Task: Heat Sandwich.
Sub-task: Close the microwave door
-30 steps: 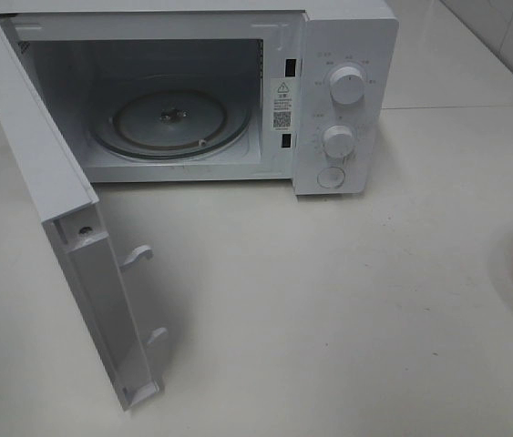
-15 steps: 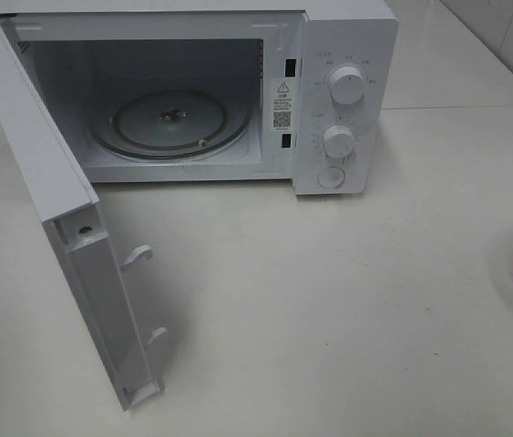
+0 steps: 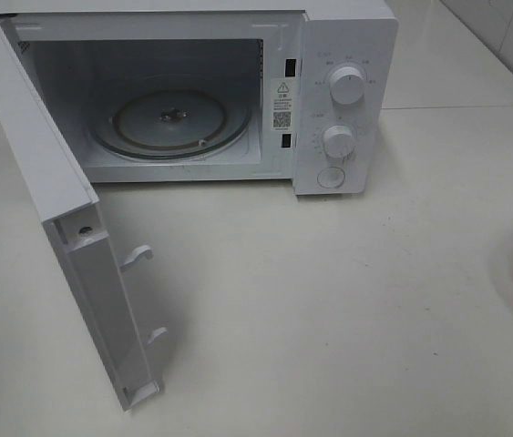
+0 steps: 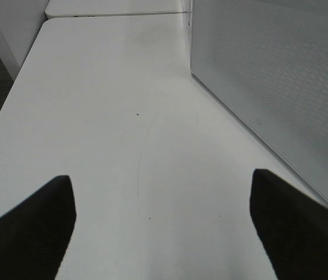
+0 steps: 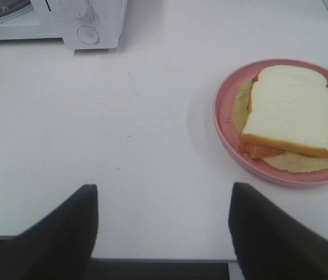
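Counter (image 3: 347,300) space is broad and white, and the microwave (image 3: 329,36) stands at its far side with its door (image 3: 65,228) swung fully open, showing the glass turntable (image 3: 169,123) bare inside. Next in size, the pink plate (image 5: 225,122) sits well apart from the oven toward the right edge of the counter; only a sliver of its rim shows in the high view. On it lies the sandwich (image 5: 292,111), white bread over an orange-yellow filling and a flat pale layer beneath. The right tool (image 5: 164,224) hovers near the plate with its fingers apart and empty; the left tool (image 4: 164,213) is likewise spread, holding nothing, beside the outer face of the open door.

The step in hand seems to be fetching the sandwich. Doing it well likely means the right tool taking the plate by its near rim, keeping it level so the stack does not slide, then carrying it through the opening onto the turntable, clear of the door's 2 latch hooks (image 3: 138,258).
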{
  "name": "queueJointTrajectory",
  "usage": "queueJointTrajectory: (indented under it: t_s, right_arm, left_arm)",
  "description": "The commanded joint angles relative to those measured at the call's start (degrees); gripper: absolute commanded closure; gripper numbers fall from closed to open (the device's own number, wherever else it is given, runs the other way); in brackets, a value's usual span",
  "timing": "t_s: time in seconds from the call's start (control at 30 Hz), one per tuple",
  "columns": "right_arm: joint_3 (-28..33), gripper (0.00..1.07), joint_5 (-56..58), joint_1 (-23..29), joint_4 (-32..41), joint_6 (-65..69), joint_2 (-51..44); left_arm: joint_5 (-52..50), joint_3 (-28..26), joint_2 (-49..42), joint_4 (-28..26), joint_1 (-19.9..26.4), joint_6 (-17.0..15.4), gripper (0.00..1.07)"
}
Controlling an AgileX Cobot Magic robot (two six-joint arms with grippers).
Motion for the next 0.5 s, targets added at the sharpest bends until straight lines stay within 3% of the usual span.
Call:
queueJointTrajectory:
  t_s: [0.03,0.27,0.5]
  right_arm:
    - [0.4,0.44,-2.2,-0.2,-0.7,-0.1,-1.5]
    - [2.6,0.44,-6.5,0.1,-0.7,4.8,-1.5]
    - [2.6,0.44,-6.4,6.2,-2.2,4.0,-1.5]
  left_arm:
    - [-0.7,0.2,-0.9,0.0,0.1,-0.2,0.3]
    - [-0.7,0.2,-0.9,0.0,0.1,-0.2,0.3]
    - [-0.7,0.2,-0.9,0.0,0.1,-0.2,0.3]
